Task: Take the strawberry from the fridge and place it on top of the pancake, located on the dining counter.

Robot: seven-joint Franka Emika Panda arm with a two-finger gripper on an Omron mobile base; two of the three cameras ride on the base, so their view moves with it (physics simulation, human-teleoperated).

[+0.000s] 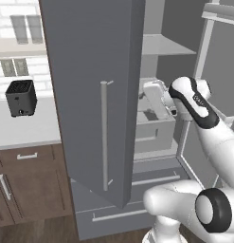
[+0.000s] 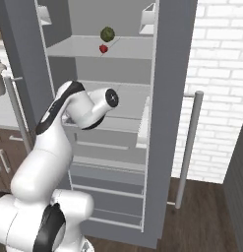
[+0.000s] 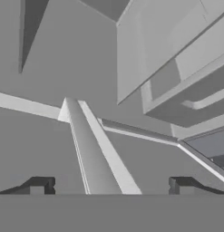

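The strawberry (image 2: 103, 48) sits on an upper shelf (image 2: 123, 49) of the open fridge (image 2: 174, 98), just below a green ball (image 2: 107, 34); from the arm's wrist it lies toward twelve o'clock; the claw (image 3: 111, 186) gapes wide, holding nothing.

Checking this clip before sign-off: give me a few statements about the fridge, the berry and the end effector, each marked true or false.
1. The fridge stands with its doors open. True.
2. The strawberry lies on an upper shelf beside a dark green ball. True.
3. The end effector is shut on the strawberry. False: its fingertips stand wide apart with nothing between them.
4. The strawberry sits in a lower drawer. False: it is on the shelf, above the arm.
5. A black toaster stands on the counter left of the fridge. True.
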